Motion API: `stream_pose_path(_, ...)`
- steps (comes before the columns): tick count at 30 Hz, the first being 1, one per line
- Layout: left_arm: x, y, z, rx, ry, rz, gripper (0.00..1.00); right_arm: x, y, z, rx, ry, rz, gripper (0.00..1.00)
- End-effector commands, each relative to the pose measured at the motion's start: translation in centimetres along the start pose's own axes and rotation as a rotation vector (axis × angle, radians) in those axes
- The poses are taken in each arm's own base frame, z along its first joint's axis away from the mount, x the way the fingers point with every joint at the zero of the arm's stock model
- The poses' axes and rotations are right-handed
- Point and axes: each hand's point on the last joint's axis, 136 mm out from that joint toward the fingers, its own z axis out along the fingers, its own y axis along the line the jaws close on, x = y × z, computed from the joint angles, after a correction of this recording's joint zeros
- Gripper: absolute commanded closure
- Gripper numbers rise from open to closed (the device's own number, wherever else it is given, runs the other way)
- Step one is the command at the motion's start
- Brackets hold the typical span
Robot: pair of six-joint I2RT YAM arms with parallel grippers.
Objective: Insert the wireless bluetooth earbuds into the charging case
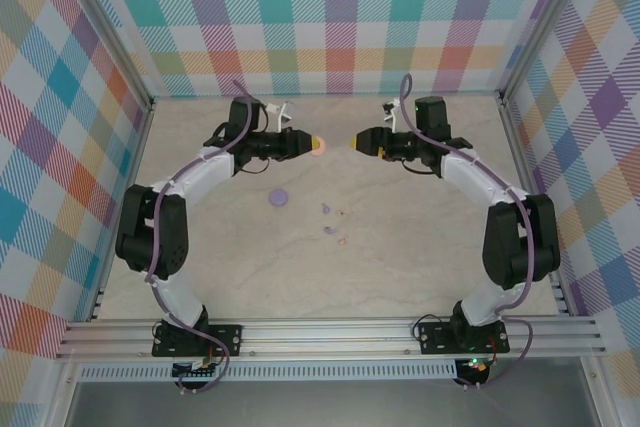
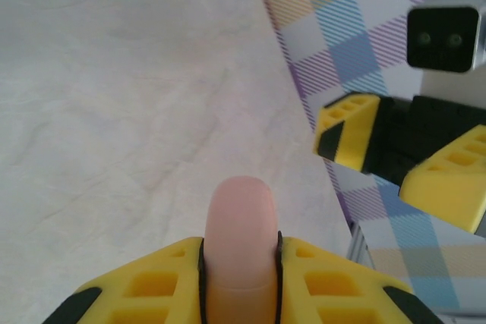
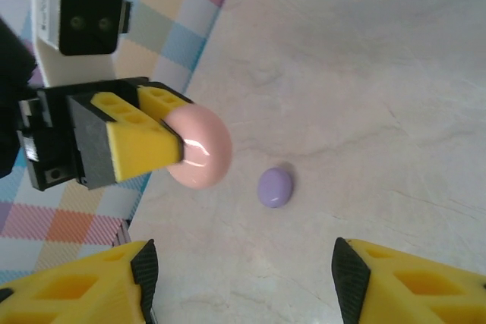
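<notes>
My left pincer point(image 1: 312, 144) is clamped on the rim of the salmon-pink disc point(image 2: 241, 225), which I take to be a charging case. It holds the disc up over the far middle of the bench point(image 1: 420, 247), turned toward the other arm, probably so that arm can work on it. My right pincer point(image 3: 243, 263) sits just to the right of the disc, apart from it, with jaws spread and nothing between them. The earbuds point(image 1: 331, 230) lie loose on the bench nearer to me, none in a case. A purple disc point(image 3: 275, 187) lies to their left.
</notes>
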Motion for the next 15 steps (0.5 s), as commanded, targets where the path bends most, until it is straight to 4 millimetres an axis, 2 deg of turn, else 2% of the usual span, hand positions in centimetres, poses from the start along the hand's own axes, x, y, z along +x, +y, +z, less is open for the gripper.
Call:
stream_pose_path(1,0.9,-5.5,-0.8,0.136,0.032,0.158,0.76,0.5,3.9,-1.0,-0.156,0.037,-0.14,0.35)
stream_pose_path(7,2.2,-10.4,-1.7,0.247,0.053,0.283,0.77,1.8,8.5,-3.5,-0.299,0.04,-0.288,0.34)
stream_pose_path(15,2.4,-13.9,-2.4,0.306,0.036,0.369,0.77,2.5,11.6,-4.9,-0.417,0.072,-0.337,0.38)
